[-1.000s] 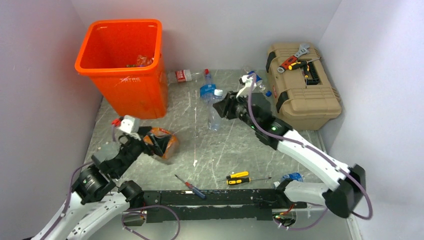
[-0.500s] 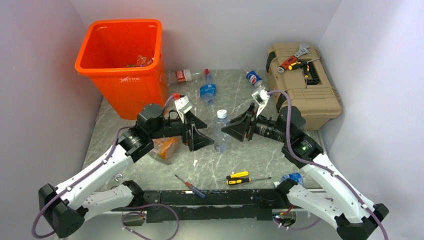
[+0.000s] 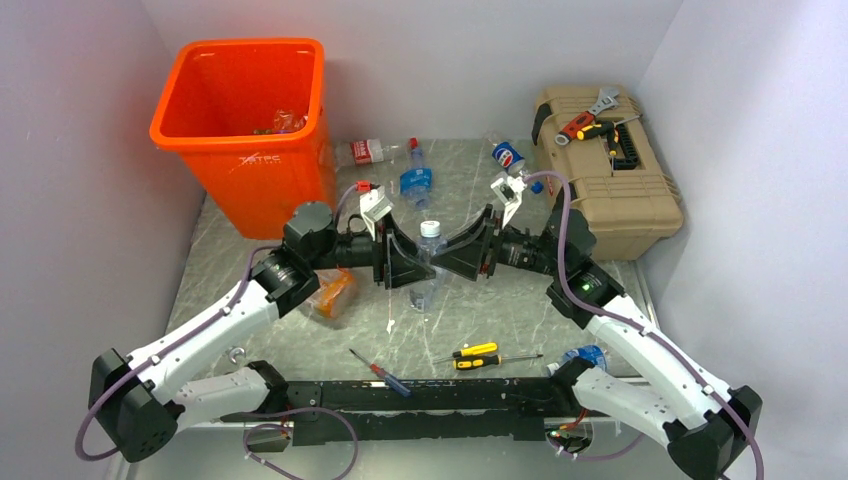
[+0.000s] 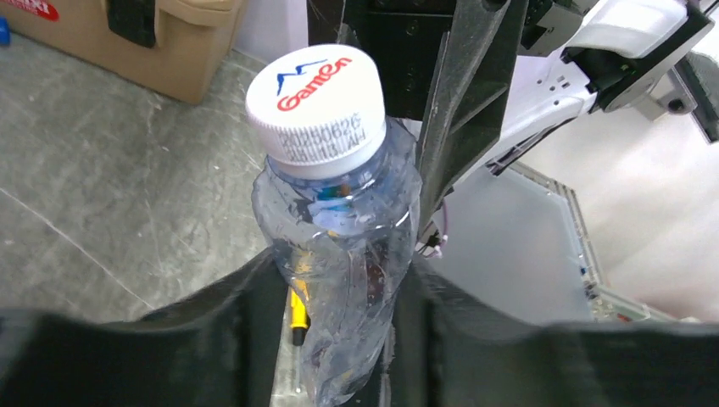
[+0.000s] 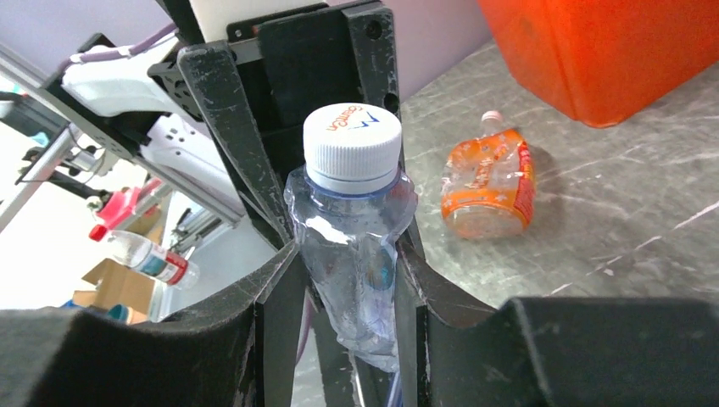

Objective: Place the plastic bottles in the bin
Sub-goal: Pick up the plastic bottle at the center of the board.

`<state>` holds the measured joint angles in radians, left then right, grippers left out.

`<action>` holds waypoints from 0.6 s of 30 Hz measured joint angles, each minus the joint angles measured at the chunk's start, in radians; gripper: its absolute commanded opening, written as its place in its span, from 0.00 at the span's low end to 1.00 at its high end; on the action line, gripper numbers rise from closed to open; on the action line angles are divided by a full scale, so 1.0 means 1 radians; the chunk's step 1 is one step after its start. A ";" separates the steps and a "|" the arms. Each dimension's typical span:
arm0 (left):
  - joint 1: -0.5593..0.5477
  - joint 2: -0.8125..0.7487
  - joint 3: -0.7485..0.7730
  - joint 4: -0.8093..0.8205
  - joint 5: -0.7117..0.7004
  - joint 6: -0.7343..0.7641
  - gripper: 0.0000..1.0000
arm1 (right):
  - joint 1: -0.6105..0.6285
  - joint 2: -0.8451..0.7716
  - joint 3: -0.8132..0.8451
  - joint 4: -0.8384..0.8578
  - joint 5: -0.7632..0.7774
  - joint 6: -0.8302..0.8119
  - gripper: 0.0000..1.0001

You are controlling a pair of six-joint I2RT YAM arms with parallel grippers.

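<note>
A crumpled clear plastic bottle (image 3: 428, 262) with a white cap stands upright over the middle of the table, between both arms. My right gripper (image 3: 448, 262) is shut on its body from the right, and its fingers press both sides of the bottle (image 5: 356, 246). From the left, my left gripper (image 3: 412, 268) grips the same bottle (image 4: 339, 254), its fingers against the crushed sides. The orange bin (image 3: 245, 120) stands at the back left with bottles inside. An orange-labelled bottle (image 3: 333, 292) lies below the left arm.
More bottles lie at the back: a red-labelled one (image 3: 368, 151), a blue-labelled one (image 3: 415, 182) and another (image 3: 508, 155) by the tan toolbox (image 3: 605, 160). Screwdrivers (image 3: 475, 355) lie near the front edge. A blue-labelled bottle (image 3: 583, 355) rests by the right base.
The right arm brought the bottle from the back to the table's middle. The left arm swung in from the left, and its jaws closed onto the bottle's body.
</note>
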<state>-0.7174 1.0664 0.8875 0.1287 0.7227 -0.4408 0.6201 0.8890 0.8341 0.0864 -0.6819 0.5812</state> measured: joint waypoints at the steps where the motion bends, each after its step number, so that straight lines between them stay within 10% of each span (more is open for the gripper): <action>1: 0.000 0.000 0.000 0.005 0.013 -0.001 0.33 | 0.000 0.002 0.000 0.006 0.002 0.002 0.24; 10: 0.000 -0.005 0.000 0.030 -0.007 -0.024 0.00 | -0.003 -0.015 0.000 -0.010 0.028 -0.010 0.95; 18: 0.000 -0.029 0.000 0.122 -0.136 -0.124 0.00 | -0.003 -0.207 -0.125 0.005 0.092 -0.037 1.00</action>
<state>-0.7174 1.0374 0.8871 0.2508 0.5869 -0.5652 0.6167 0.6823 0.7090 0.0914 -0.5896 0.5442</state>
